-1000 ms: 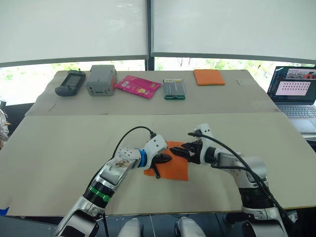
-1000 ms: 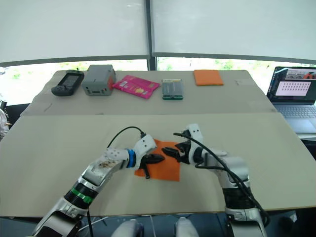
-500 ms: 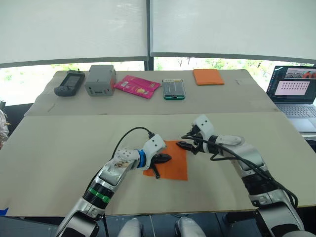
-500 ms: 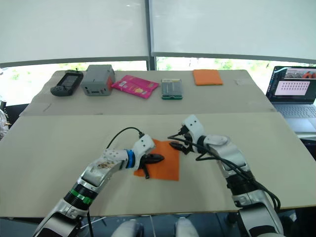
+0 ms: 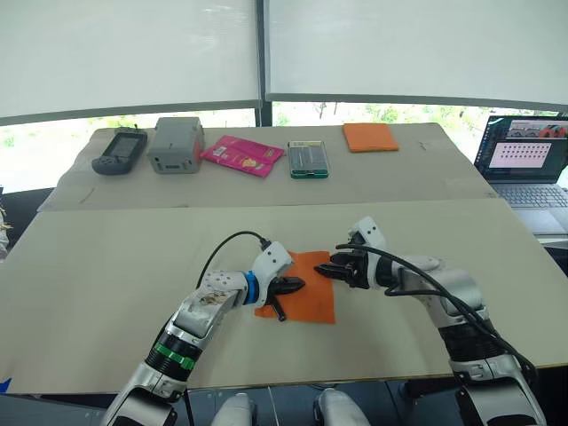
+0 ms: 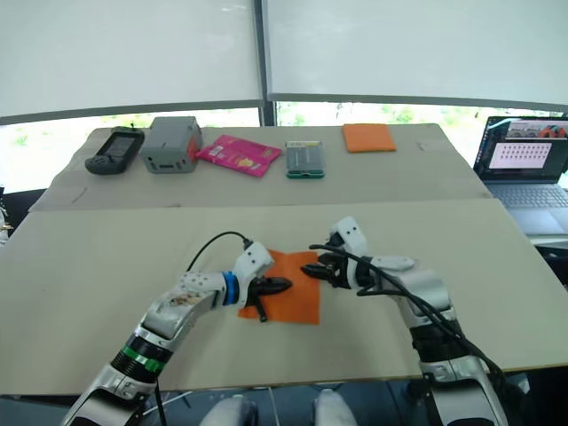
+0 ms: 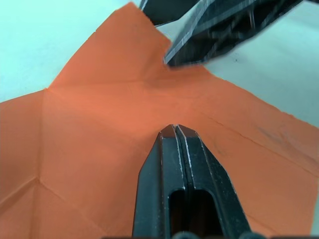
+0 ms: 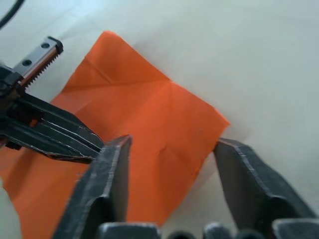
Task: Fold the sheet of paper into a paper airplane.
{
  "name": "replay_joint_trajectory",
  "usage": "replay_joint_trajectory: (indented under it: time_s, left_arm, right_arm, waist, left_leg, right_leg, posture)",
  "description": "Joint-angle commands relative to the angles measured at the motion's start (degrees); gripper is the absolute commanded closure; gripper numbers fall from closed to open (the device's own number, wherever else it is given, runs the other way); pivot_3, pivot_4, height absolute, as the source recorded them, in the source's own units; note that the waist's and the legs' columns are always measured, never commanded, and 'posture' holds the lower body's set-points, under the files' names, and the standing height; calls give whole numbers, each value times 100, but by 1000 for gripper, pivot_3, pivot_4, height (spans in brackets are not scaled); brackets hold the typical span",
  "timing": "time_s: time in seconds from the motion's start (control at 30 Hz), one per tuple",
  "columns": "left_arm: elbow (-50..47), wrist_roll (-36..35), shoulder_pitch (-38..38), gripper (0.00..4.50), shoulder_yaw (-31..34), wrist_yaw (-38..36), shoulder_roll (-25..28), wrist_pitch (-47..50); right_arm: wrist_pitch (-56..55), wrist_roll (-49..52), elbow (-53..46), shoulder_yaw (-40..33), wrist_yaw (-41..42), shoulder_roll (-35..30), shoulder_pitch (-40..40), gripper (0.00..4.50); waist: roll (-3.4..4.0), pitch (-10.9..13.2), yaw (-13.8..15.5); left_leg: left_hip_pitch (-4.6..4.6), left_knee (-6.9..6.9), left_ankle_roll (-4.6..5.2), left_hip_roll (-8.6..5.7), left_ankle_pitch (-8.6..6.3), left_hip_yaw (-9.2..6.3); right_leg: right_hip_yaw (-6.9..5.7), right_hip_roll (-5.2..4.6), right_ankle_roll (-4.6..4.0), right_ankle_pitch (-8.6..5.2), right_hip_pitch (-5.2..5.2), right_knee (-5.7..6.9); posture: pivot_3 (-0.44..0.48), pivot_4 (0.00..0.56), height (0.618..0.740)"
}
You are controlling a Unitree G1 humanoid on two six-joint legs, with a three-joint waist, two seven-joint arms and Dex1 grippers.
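**Creased orange sheet flat on the table between both grippers**

Here, in the left eye view, the sheet of paper (image 5: 306,296) lies flat on the near part of the table (image 5: 106,266), bright orange, roughly square and turned a little. The left gripper (image 5: 293,286) covers its left edge and the right gripper (image 5: 327,270) covers its upper right corner. Both arms reach in from the near edge with forearms angled towards each other, cables looping over them. Along the far side of the table sit a handheld device (image 5: 119,150), a grey box (image 5: 173,144), a pink packet (image 5: 240,155), a small green-edged case (image 5: 308,159) and a smooth orange rectangle (image 5: 370,136); a laptop (image 5: 524,169) is cut off at the right edge.

The right eye view shows the same layout; the sheet's creases are too faint to read there.

In the left wrist view, the crease lines show clearly, running across the paper and meeting at a corner fold. The left fingers (image 7: 167,169) are pressed together, tips resting on the sheet. The other gripper is blurred at the far corner.

In the right wrist view, the right fingers (image 8: 107,174) stand wide apart, straddling one corner of the paper.
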Motion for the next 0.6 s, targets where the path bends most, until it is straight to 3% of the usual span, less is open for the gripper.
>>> replay_joint_trajectory:
  time_s: [0.03,0.13,0.57,0.6]
  left_arm:
    - [345,83,186,4500,18,161,75,346]
    - [353,28,195,4500,79,133,74,308]
    - [213,-247,349,4500,283,111,80,122]
    - [205,-252,355,4500,286,111,81,116]
  right_arm:
    - [18,145,-442,-55,7,16,41,3006]
    - [-93,166,-590,-129,11,-39,96,4019]
    - [-861,-221,35,-499,-118,-461,-152,4019]
    - [-939,-312,165,-470,-194,-444,-196,4268]
  waist:
    - [0,0,-9]
    - [0,0,-14]
    - [-1,1,-26]
    - [-1,1,-26]
  left_leg:
    - [0,0,0,0,0,0]
    - [-1,0,0,-1,0,1]
    - [-43,0,0,-2,0,9]
    - [-44,0,0,-3,0,10]
  right_leg:
    - [0,0,0,0,0,0]
    - [0,0,1,0,0,-1]
    - [8,2,-4,4,-54,9]
    - [8,2,-5,4,-56,9]
  posture:
    - [0,150,740]
    - [0,150,740]
    - [0,150,740]
    - [0,150,740]
